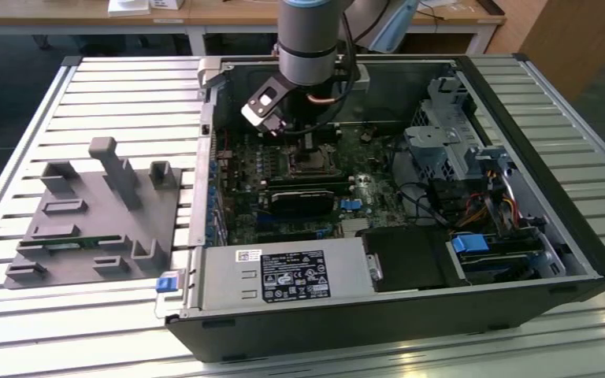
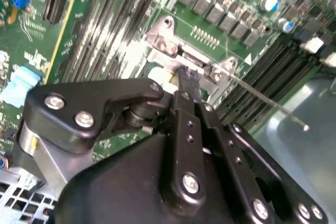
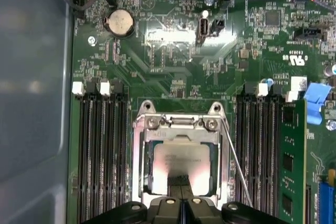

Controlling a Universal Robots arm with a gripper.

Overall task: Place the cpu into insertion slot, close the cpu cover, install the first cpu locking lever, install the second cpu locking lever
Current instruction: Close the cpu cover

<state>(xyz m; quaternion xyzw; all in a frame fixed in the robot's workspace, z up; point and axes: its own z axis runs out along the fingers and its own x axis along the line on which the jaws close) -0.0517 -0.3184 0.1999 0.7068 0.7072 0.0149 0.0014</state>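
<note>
The cpu (image 3: 178,157), pale and silvery, lies in the insertion slot (image 3: 149,174) on the green motherboard. The cpu cover (image 3: 138,153), a thin silvery frame, lies down around it, hinged at two screws. My gripper (image 3: 180,178) is shut, its dark fingertips pressed together over the cpu's edge with nothing between them. In the second wrist view the gripper (image 2: 186,77) points at the cover's hinge bracket (image 2: 167,39). A thin locking lever (image 3: 237,169) runs along one side of the socket, and its free end (image 2: 306,126) stands loose. In the exterior view the gripper (image 1: 308,150) reaches down into the open case.
Black memory slots (image 3: 102,150) flank the socket, and a green memory stick (image 3: 292,166) stands beside them. A coin battery (image 3: 119,23) sits further up the board. The case wall (image 1: 205,157), drive bays (image 1: 471,165) and power supply (image 1: 281,276) ring the board. A grey fixture (image 1: 92,213) lies on the table.
</note>
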